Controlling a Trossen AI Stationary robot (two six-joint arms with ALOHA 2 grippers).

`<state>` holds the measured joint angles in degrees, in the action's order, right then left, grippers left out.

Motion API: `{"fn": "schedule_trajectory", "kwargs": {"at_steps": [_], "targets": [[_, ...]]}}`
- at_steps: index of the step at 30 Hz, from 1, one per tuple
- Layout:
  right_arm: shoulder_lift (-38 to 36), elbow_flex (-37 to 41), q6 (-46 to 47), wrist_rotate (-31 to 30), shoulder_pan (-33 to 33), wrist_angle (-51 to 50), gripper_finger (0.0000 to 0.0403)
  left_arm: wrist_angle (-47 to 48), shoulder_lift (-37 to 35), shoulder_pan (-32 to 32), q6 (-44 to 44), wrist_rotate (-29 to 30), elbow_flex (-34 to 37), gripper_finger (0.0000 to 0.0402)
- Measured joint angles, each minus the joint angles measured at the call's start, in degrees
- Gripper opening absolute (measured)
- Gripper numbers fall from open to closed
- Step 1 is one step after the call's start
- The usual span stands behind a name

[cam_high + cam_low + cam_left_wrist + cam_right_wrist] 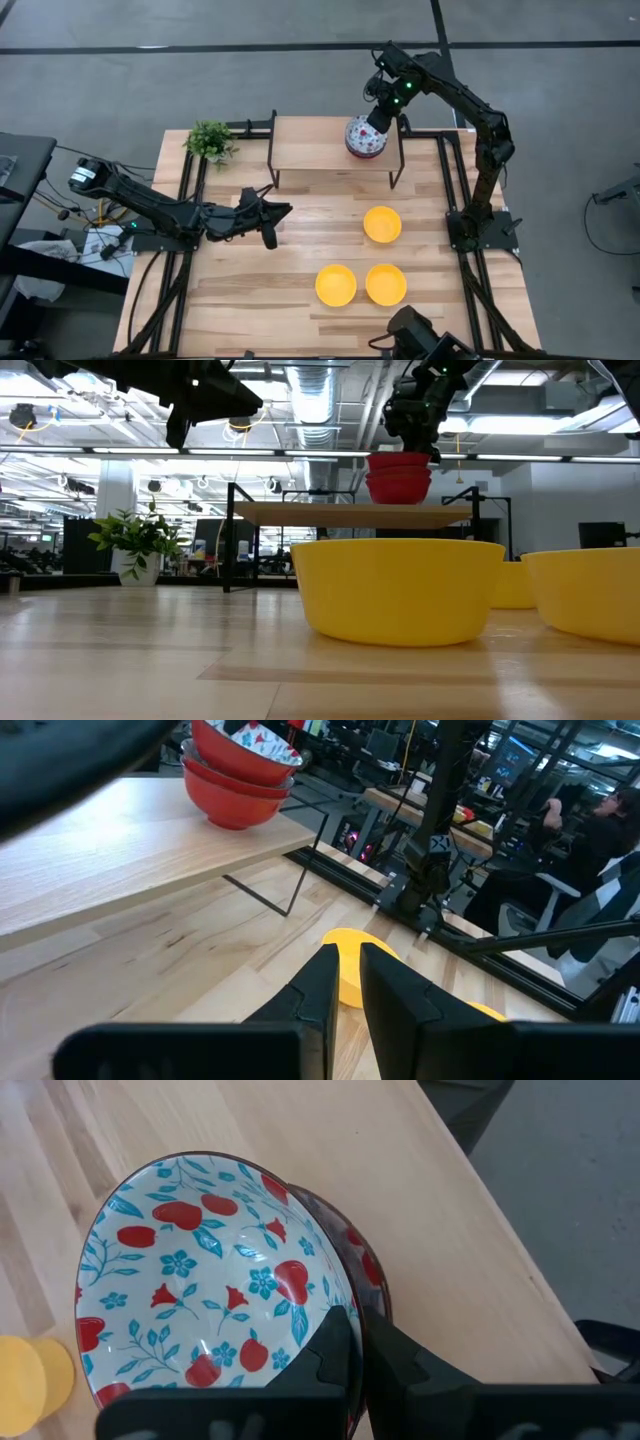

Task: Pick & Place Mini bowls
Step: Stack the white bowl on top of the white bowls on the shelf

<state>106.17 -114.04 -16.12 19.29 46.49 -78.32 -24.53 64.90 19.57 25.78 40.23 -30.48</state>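
Note:
On the raised wooden shelf [315, 145] at the table's far side stands a stack of mini bowls [400, 477], red outside and white with red-and-blue flowers inside [210, 1270]. My right gripper [352, 1325] reaches down onto the top bowl and is shut on it. Three yellow mini bowls [382, 224] [336, 285] [386, 284] rest on their bases on the table's right half. My left gripper [272, 222] hovers above the table's left middle, pointing toward the right; its fingers [330, 980] show only a thin slit and hold nothing. My right gripper pinches the top floral bowl's rim [335, 1295], one finger inside the bowl and one outside its red wall. The fingers come from above, slanting down. The bowl sits nested in the red bowl below it [368, 1255], a little off-centre, on the shelf.
The shelf stands on thin black metal legs [272, 150]. A small potted plant [210, 140] sits at the far left corner. Black rails frame the table's sides [455, 200]. A person sits beyond the table [600, 830]. Bare wood lies between my left gripper and the yellow bowls.

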Motion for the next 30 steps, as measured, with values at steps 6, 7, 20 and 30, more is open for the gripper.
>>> {"fn": "schedule_trajectory", "kwargs": {"at_steps": [6, 7, 20, 30], "targets": [[0.0, 2.2, -0.1, -0.2, -0.7, 0.8, 0.0, 0.0, 0.0, 0.0, 0.0, 0.0, 0.0, 0.0044], [0.0, 2.6, -0.3, -0.2, -0.7, 0.8, 0.0, 0.0, 0.0, 0.0, 0.0, 0.0, 0.0, 0.0044], [0.0, 3.1, -0.4, -0.2, -0.8, 2.2, 0.0012, 0.0, 0.0, 0.0, 0.1, 0.0, 0.0, 0.0044], [0.0, 3.1, -0.4, -0.5, -0.6, 2.3, 0.004, 0.0, 0.0, 0.0, 0.0, 0.0, 0.0, 0.0044]]}}
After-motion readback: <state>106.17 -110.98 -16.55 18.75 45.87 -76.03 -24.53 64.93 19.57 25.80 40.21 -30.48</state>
